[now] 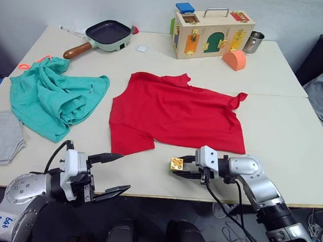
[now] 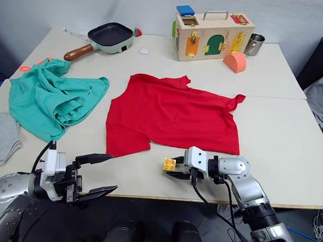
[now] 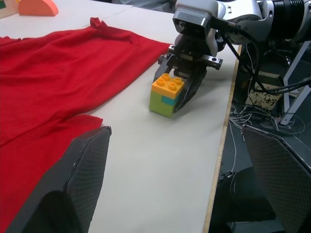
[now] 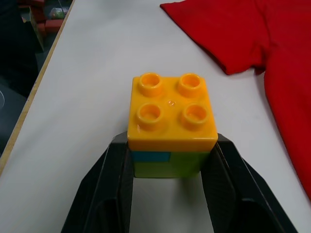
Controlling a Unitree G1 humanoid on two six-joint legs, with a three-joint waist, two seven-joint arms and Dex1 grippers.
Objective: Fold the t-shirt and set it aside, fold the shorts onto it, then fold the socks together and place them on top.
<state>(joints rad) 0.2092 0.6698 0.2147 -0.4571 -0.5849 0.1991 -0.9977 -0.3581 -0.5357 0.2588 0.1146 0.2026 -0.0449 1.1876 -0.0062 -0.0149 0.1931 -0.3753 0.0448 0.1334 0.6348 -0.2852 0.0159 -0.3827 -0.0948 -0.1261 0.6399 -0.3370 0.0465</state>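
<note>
Toy block [image 4: 171, 126] on white table [image 1: 293, 141]

Head stereo overlooks the table [image 1: 282, 135]; wrist cameras sit close to it, the left one facing the right gripper.

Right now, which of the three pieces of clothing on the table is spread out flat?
The red t-shirt in the middle lies spread flat. The teal shorts beside it are a rumpled heap, and the grey socks lie by the table's left edge.
</note>
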